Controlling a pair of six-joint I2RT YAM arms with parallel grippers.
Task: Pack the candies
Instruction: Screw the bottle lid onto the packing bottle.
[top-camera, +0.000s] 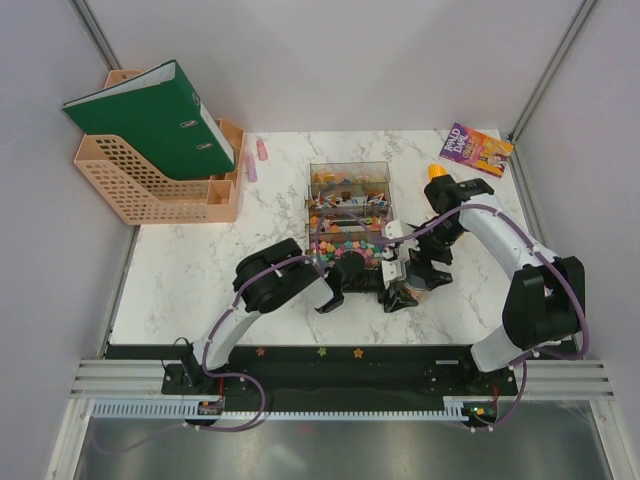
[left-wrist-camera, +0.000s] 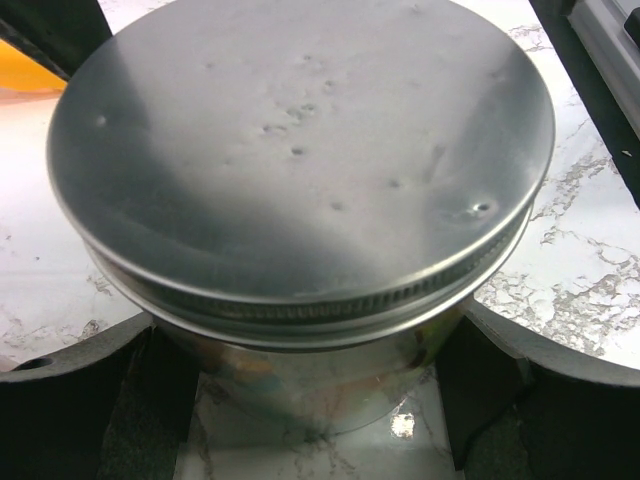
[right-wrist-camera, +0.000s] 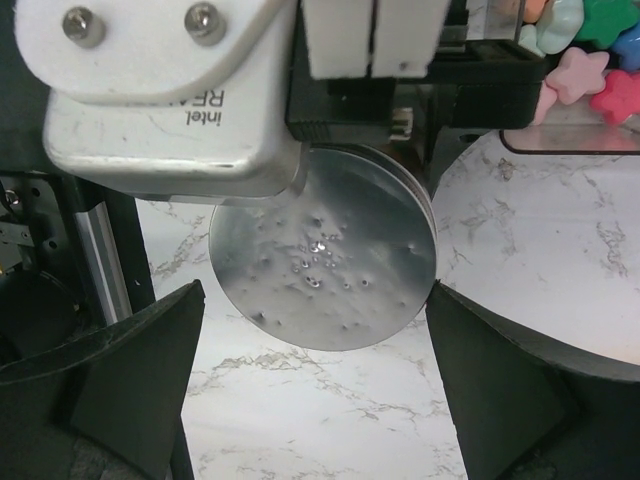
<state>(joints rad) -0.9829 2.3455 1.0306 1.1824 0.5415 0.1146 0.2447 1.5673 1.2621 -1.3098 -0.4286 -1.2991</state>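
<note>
The left claw (left-wrist-camera: 318, 412) is gripping the jar (left-wrist-camera: 320, 365) just under its metal lid (left-wrist-camera: 300, 150), a finger pressing on each side. The right claw (right-wrist-camera: 325, 388) is hanging wide above the same lid, one finger on each side and neither touching it. The candies (top-camera: 345, 240) are sitting in the clear box (top-camera: 350, 168) just behind the two claws. The smears of colour showing through the jar wall are too blurred to say whether any candies are inside. The main risk, as I judge it, is crowding. The left arm's camera housing (right-wrist-camera: 160, 90) is overlapping the lid's edge in the right wrist view, so a right claw closing or turning there could be knocking into it. A twist on the lid could also be spinning the smooth jar inside the left grip or tipping it onto the surface (top-camera: 200, 260). The left wrist view is showing the grip on the glass and the lid's ribbed rim, which are hidden from above. The right wrist view is giving the open fingers' clearance and the nearby candies (right-wrist-camera: 585, 60). Only the top view is showing both arms meeting in front of the box.
</note>
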